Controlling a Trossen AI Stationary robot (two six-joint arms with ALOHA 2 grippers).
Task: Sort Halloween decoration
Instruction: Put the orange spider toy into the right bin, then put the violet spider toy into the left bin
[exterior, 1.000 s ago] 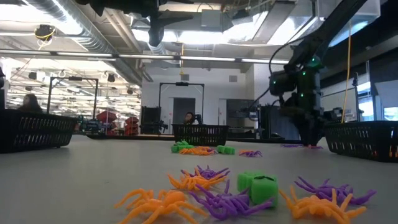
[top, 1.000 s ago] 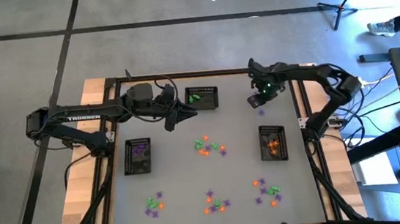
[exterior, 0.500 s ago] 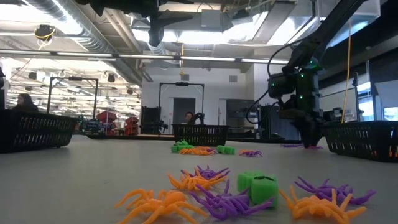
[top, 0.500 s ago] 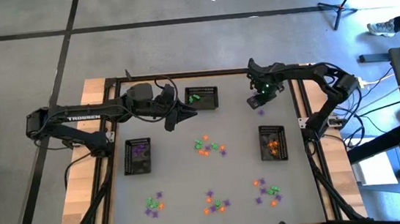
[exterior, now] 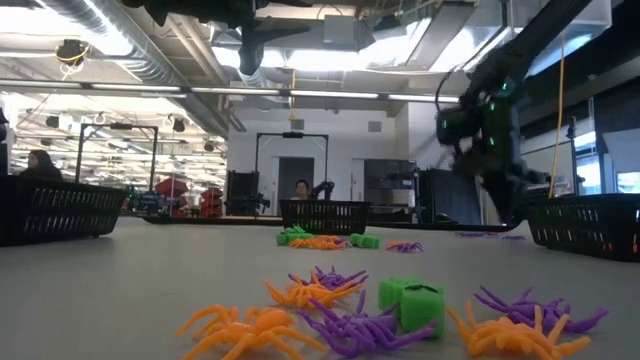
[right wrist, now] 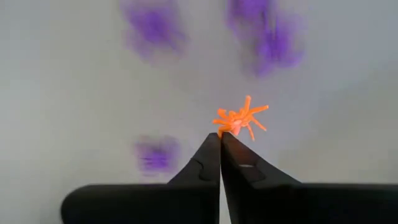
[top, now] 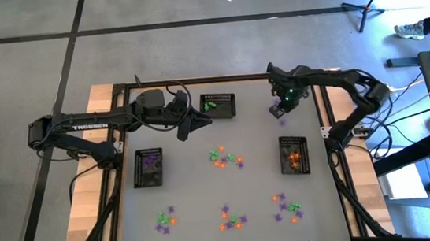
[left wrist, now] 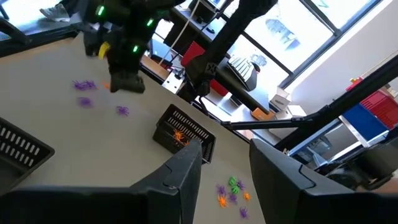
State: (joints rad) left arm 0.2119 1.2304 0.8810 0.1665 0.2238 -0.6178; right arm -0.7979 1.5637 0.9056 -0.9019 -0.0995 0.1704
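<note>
Your right pincer (right wrist: 221,138) was pressed together on an orange spider (right wrist: 239,118), pinching it by one edge at the very fingertips, with the rest of the toy sticking out past them. It hung above the grey bench (top: 190,186), and under it lay blurred purple spiders (right wrist: 152,28) on the surface. From above, you had that right pincer (top: 280,111) near the far right corner of the bench, between the far basket (top: 217,105) that held green pieces and the right-hand basket (top: 293,154) that held orange ones. A few purple bits lay just beside it there.

Your left pincer (top: 202,122) waited over the bench just beside the near left corner of the green basket, its fingers (left wrist: 180,177) spread with nothing between them.

The left-hand basket (top: 149,167) held purple pieces. The rest of the Halloween decoration (top: 225,157) lay loose on the bench: one mixed cluster of green, orange and purple in the middle, and three more along the near edge, at the left (top: 165,218), the centre (top: 231,217) and the right (top: 287,205).

From bench height, the near cluster showed orange spiders (exterior: 245,328), purple spiders (exterior: 365,328) and a green block-shaped piece (exterior: 415,300), all touching or overlapping one another. In the room behind, you could see a person (exterior: 303,188) seated beyond the far basket.
</note>
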